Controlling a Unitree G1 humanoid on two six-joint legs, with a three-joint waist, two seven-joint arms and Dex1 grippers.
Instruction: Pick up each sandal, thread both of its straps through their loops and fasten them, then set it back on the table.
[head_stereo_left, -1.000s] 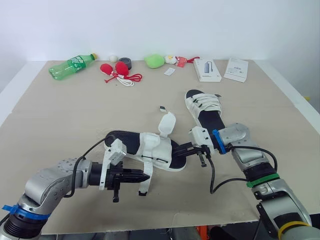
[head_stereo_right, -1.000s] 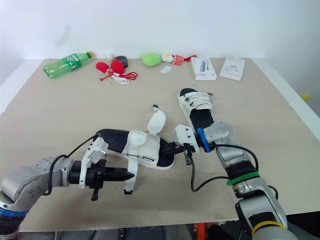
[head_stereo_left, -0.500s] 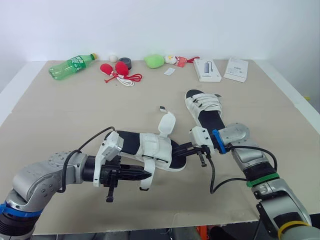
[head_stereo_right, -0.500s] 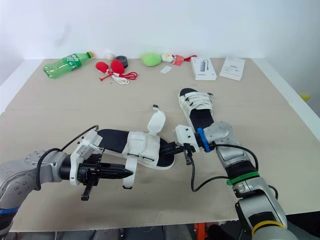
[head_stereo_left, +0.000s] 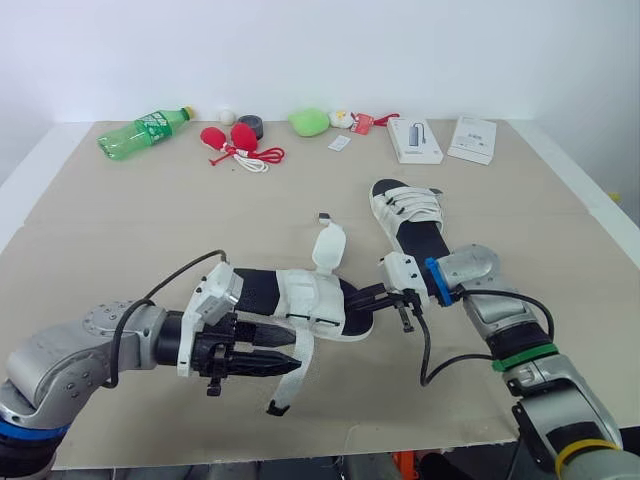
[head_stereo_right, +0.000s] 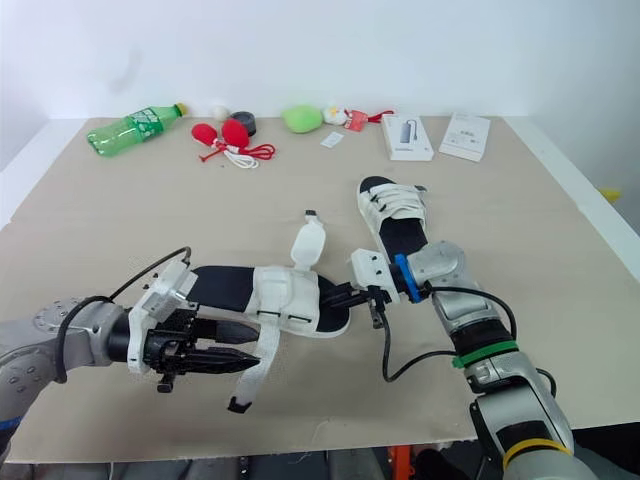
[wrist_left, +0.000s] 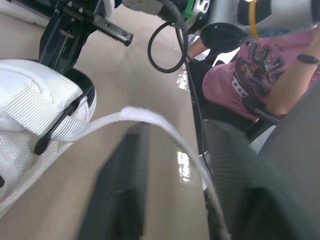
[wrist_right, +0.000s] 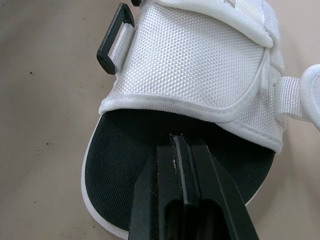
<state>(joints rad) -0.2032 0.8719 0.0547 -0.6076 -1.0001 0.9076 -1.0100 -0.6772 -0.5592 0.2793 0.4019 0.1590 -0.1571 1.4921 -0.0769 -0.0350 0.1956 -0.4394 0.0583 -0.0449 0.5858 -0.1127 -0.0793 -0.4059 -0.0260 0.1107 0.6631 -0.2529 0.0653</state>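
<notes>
Though unfastened, sandal (head_stereo_left: 298, 293) in right claw (head_stereo_left: 358, 298)

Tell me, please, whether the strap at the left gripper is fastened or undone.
Undone: the strap hangs free from the sandal, draped across the left gripper, its dark tip dangling.

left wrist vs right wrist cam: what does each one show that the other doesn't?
Left wrist: the loose strap arcing from a black loop, plus a person in a pink shirt. Right wrist: the black footbed where the right gripper is shut on the sandal. Both: the sandal's white upper, that gripper's body, the table.
</notes>
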